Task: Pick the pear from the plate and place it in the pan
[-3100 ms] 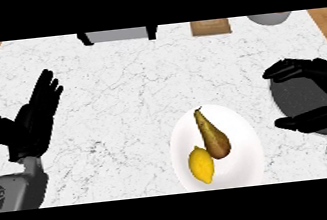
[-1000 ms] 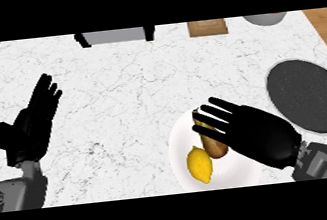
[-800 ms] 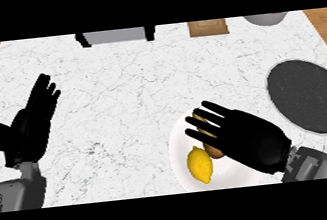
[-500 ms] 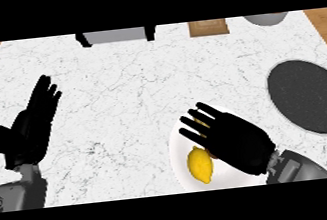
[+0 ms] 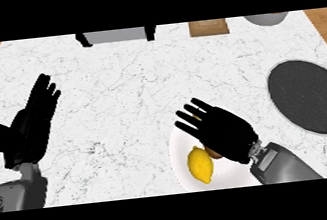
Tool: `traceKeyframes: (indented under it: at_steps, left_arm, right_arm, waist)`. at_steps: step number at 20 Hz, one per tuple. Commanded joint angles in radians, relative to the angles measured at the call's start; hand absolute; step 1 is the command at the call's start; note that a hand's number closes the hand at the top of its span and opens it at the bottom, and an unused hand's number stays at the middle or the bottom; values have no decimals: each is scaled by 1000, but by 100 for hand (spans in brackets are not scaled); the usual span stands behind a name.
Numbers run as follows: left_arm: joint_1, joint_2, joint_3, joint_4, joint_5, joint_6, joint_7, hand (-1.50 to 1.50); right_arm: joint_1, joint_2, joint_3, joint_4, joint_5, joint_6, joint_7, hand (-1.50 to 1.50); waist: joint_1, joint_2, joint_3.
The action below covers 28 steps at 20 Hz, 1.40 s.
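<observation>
Marble counter [image 5: 134, 85] | plate [image 5: 179, 153]: lemon [image 5: 200, 164], pear [image 5: 214, 152] beneath right robot hand [image 5: 224, 130] | pan [image 5: 310, 96] apart

Single head view, steeply downward onto counter [image 5: 133, 80]; forearms enter from lower edge.

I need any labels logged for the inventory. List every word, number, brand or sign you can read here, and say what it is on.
No text can be read anywhere in the head view.
On the left forearm: a small dark mark, too small to read.
On the pan, plate and lemon: no lettering shows.
</observation>
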Motion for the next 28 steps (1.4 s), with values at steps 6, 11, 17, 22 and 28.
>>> traceKeyframes:
  at_steps: [6, 11, 17, 22, 28]
  left_arm:
    - [6, -18, 20, 11, -11, -21, -15, 0]
    - [11, -20, 24, 3, -14, -33, -2, 0]
    - [5, -34, 17, -9, -39, -23, 3, 0]
    - [-20, -20, 60, 100, -1, -74, -70, 0]
    - [-4, -14, 50, -21, -20, -43, 31, 0]
  right_arm:
    - [-24, 89, -30, 124, 86, -31, -63, -150]
    - [-77, 139, -97, 242, 95, -106, -104, -150]
    - [-82, 202, -93, 398, 153, -148, -103, -150]
    - [-84, 208, -65, 472, 169, -281, -186, 150]
    - [-50, 216, -79, 376, 163, -195, -218, 150]
  waist:
    - [-1, 0, 0]
    - [0, 0, 0]
    - [1, 1, 0]
    - [1, 2, 0]
    - [0, -1, 0]
